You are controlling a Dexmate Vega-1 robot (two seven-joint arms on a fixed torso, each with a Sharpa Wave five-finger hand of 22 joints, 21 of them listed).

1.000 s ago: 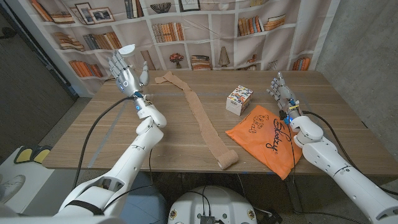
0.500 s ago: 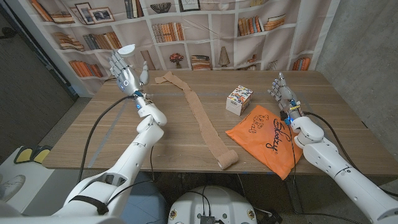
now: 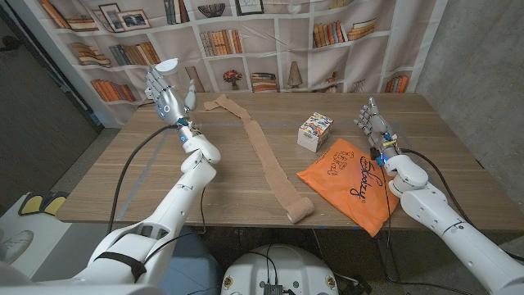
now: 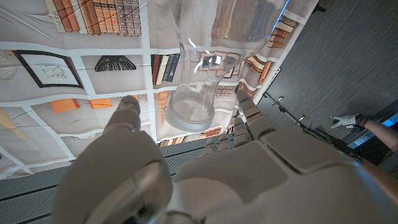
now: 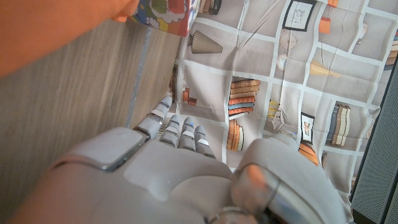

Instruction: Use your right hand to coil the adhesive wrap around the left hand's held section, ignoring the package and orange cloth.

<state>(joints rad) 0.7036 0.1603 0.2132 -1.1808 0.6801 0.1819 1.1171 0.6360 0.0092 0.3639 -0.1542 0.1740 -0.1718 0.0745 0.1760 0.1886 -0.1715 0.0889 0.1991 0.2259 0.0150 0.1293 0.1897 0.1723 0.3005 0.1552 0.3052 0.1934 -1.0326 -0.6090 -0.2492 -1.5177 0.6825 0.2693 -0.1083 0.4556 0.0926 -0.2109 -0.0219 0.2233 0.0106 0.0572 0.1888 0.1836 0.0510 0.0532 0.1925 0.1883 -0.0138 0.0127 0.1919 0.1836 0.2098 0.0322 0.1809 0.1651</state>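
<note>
A tan adhesive wrap [image 3: 264, 156] lies unrolled down the middle of the wooden table [image 3: 164, 176], from a crumpled far end [image 3: 219, 102] to a small roll [image 3: 299, 209] near the front edge. My left hand [image 3: 168, 94] is raised over the table's far left corner with its fingers apart, holding nothing and well clear of the wrap. In the left wrist view that same left hand [image 4: 205, 174] has nothing in it. My right hand [image 3: 372, 121] stands at the right, fingers up and apart, just beyond the orange cloth [image 3: 356, 180]. The right hand [image 5: 180, 174] grips nothing.
A small colourful package [image 3: 314, 131] stands between the wrap and the orange cloth; the package [image 5: 165, 12] and cloth [image 5: 56, 28] also appear in the right wrist view. A bookshelf-print backdrop [image 3: 270, 33] hangs behind the table. A person's hand [image 4: 348, 120] is far off.
My left forearm has edged slightly to the right with the hand still raised. The wrap, package, cloth and right hand have not moved.
</note>
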